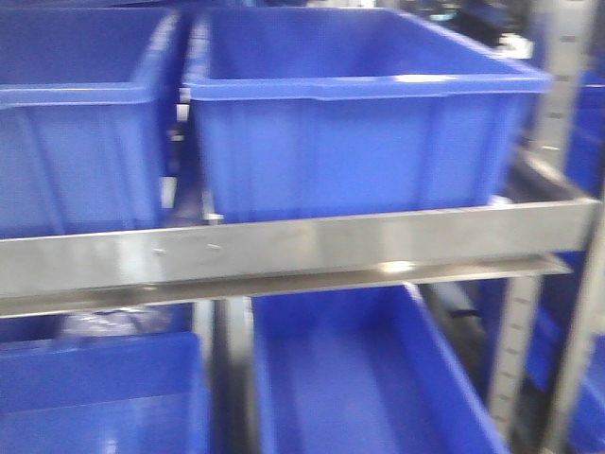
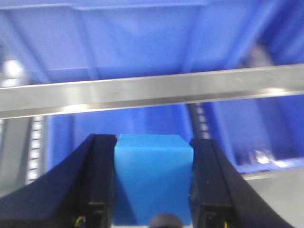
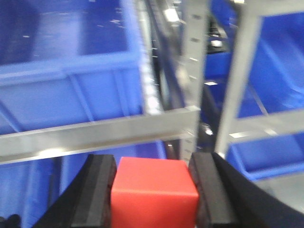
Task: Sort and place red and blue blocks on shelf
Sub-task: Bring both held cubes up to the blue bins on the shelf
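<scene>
Blue block point(image 2: 153, 190) sits clamped in my left pincer point(image 2: 153, 156), and the red block point(image 3: 154, 197) is held the same way in my right pincer point(image 3: 153, 178). Each pincer is drawn in to the width of its cube, with the black pads pressing opposite faces. Being cubes, neither block has a long axis to line up. The coming move, I judge, turns on the front rail point(image 2: 152, 92) of the shelf point(image 1: 284, 251). In each wrist view the rail runs crosswise ahead of the held block and higher in the view, so both blocks hang on the near side of it, not yet on the shelf. Which arm is nearer the rail I cannot tell. Behind the rail stand dark-blue bins. The front view shows an upper left bin point(image 1: 76, 142) and an upper right bin point(image 1: 359, 142), with a lower left bin point(image 1: 95, 397) and a lower right bin point(image 1: 369, 378) underneath. The lower right bin shows only bare floor where I can see in; the others' insides are mostly hidden. An upright post point(image 3: 195, 52) stands at the rail's right end, close to my right pincer's path.
</scene>
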### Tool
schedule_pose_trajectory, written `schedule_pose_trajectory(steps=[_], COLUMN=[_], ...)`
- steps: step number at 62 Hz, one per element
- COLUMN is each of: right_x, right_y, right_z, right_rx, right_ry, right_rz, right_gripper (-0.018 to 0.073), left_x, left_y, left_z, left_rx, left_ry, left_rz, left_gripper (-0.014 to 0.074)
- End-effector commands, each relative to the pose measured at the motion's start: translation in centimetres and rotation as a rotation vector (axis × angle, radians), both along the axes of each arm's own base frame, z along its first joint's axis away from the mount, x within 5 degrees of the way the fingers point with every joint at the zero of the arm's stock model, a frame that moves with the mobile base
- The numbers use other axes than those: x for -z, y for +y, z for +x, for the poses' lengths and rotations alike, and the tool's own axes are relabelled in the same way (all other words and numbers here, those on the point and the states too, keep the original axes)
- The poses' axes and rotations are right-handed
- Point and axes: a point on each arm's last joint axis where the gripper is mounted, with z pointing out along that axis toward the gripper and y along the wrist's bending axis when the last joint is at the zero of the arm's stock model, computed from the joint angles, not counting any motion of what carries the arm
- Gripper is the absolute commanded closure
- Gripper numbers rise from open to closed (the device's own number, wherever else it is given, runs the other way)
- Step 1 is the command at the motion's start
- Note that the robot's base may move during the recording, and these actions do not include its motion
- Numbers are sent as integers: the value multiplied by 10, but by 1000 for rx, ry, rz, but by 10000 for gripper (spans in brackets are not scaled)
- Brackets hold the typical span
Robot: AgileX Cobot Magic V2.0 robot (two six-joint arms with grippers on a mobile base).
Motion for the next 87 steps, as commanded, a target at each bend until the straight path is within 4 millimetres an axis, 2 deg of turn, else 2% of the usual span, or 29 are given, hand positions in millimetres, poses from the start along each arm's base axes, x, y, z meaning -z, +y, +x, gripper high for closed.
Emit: schedule_pose_trajectory(steps=[1,87], right_x=[-17,-17], right_y=[-1,-1], right_z=[2,2], right_rx=[3,3], right_ry=[-116,-116], right_rz=[-16,-16], right_gripper=[505,505], left_x=[-16,-16], left_y=[-2,-2], left_z=[6,6], left_rx=[14,14], left_ry=[-96,-96], left_rz=[-16,-16], left_gripper=[473,473])
